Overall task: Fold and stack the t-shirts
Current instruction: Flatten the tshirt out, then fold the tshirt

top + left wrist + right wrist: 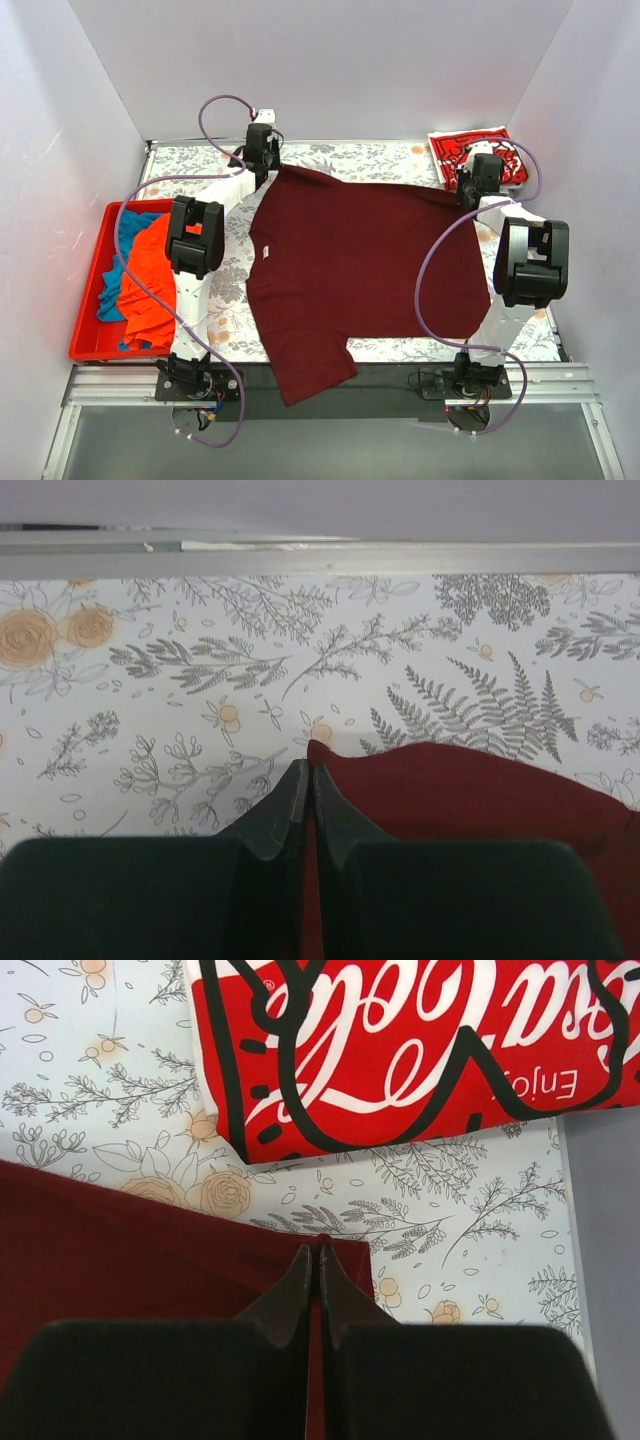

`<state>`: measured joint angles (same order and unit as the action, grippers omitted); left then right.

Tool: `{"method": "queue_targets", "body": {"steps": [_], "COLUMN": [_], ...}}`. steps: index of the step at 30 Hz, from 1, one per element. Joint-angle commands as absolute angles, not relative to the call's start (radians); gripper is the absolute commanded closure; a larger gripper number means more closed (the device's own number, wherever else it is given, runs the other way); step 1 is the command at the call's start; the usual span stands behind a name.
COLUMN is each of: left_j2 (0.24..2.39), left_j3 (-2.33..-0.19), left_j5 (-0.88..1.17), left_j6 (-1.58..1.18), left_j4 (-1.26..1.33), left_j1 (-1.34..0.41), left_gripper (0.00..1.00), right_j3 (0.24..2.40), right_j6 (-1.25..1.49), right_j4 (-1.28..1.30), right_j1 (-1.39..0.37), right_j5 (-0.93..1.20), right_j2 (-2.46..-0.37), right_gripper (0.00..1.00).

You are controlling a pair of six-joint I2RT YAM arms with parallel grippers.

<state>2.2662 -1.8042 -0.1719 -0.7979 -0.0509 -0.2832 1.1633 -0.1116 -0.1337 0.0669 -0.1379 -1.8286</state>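
Observation:
A dark maroon t-shirt lies spread on the flowered table, its lower part hanging over the near edge. My left gripper is shut on its far left corner, seen in the left wrist view with maroon cloth between the jaws. My right gripper is shut on its far right corner. A folded red Coca-Cola t-shirt lies at the far right corner, also in the right wrist view. Orange and blue t-shirts lie in the bin.
A red plastic bin stands at the table's left side. White walls close in the left, back and right. A metal rail runs along the table's far edge. The arm bases stand at the near edge.

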Motion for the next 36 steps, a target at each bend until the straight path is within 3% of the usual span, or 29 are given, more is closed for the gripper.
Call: {"method": "queue_targets", "body": {"steps": [1,20,36], "left_j2": [2.174,1.78,1.623], "left_j3": [-1.757,-1.43,-1.284], "left_j5": [-0.133,-0.147,-0.201], "left_j6": [-0.822,-0.942,-1.025], "left_j4": [-0.026,-0.106,-0.264], "left_j1": [-0.279,-0.298,-0.344], "left_gripper": [1.0,1.0,1.0], "right_j3": [1.201,1.023,0.907], "right_j6": [-0.077,0.063,0.061], "right_j4": [-0.184,-0.181,-0.179], "right_j1": [0.094,0.16,0.17], "right_j5": [-0.135,-0.138,-0.195], "right_j2": [-1.827,-1.634,-1.526], "right_gripper": [0.99,0.99,0.99]}}
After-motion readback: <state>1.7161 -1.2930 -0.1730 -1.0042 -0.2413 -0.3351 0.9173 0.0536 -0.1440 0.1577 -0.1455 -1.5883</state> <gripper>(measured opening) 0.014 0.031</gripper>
